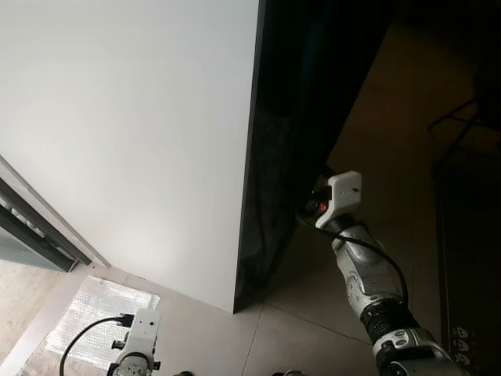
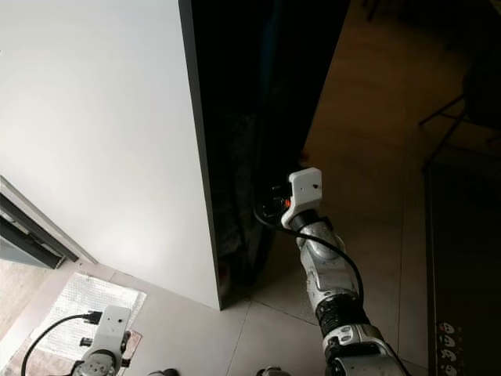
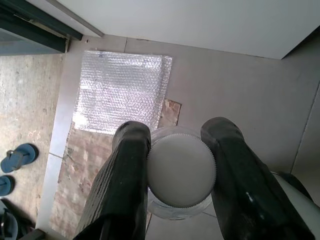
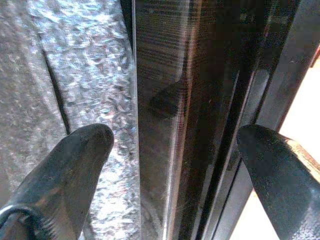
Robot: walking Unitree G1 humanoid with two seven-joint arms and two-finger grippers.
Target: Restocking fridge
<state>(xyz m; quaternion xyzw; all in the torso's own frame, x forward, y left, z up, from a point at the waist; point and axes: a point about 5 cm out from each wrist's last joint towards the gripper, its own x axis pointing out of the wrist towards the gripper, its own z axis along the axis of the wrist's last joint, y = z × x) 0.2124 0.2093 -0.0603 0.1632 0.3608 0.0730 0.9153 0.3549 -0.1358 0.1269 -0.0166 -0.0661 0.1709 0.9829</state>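
Note:
A tall fridge point(image 1: 156, 141) with a white side panel and a dark front stands before me. My right arm reaches up to its dark front edge point(image 1: 270, 196) at mid height. In the right wrist view my right gripper point(image 4: 175, 165) is open, its two black fingers on either side of the glossy dark door edge point(image 4: 190, 115). Low at my left, the left gripper point(image 3: 180, 165) is shut on a jar with a white ribbed lid point(image 3: 181, 170), held over the tiled floor.
A silver bubble-wrap sheet point(image 1: 98, 309) lies on the floor by the fridge's left foot, next to a dark door-track threshold point(image 1: 35, 227). Blue sandals point(image 3: 15, 157) sit farther off. A dark metal frame point(image 1: 462, 157) stands at the right. Tan floor opens beyond the fridge.

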